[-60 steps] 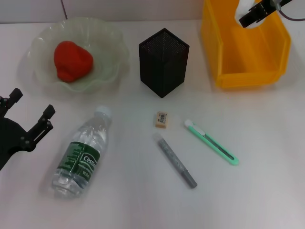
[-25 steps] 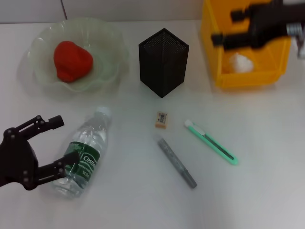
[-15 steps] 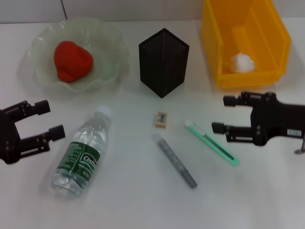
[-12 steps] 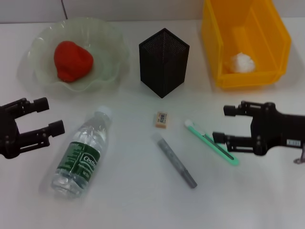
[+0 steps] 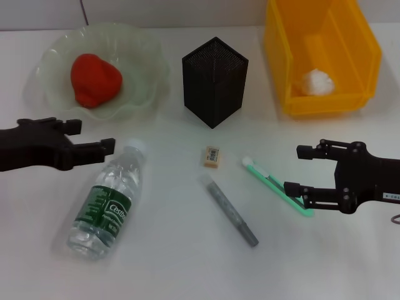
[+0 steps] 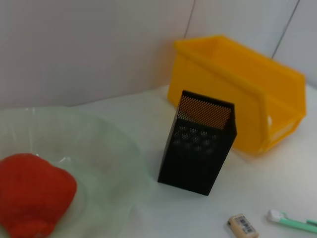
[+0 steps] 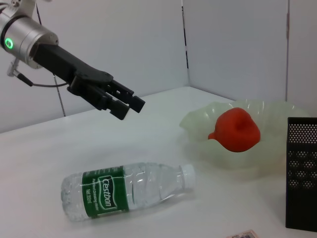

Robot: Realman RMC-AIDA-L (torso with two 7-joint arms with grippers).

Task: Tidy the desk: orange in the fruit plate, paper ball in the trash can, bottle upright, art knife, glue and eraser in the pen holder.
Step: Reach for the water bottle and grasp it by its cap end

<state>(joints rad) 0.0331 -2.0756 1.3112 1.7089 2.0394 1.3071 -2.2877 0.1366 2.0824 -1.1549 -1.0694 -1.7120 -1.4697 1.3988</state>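
A clear water bottle (image 5: 106, 200) with a green label lies on its side at the front left; it also shows in the right wrist view (image 7: 126, 191). My left gripper (image 5: 94, 135) is open just left of the bottle's cap. A green art knife (image 5: 275, 185), a grey glue stick (image 5: 232, 210) and a small eraser (image 5: 212, 157) lie in front of the black mesh pen holder (image 5: 214, 81). My right gripper (image 5: 294, 169) is open over the knife's right end. A red-orange fruit (image 5: 95, 79) sits in the pale green plate (image 5: 144, 56). A white paper ball (image 5: 316, 82) lies in the yellow bin (image 5: 322, 103).
The left wrist view shows the pen holder (image 6: 200, 144), yellow bin (image 6: 237, 84), plate (image 6: 99, 148) with the fruit (image 6: 34, 198), the eraser (image 6: 242, 225) and the knife's tip (image 6: 292, 222). The right wrist view shows the left gripper (image 7: 124, 101) above the bottle.
My left gripper has turned and reached right, up to the bottle's cap. My right gripper has moved down and nearer, from over the yellow bin to over the knife's end.
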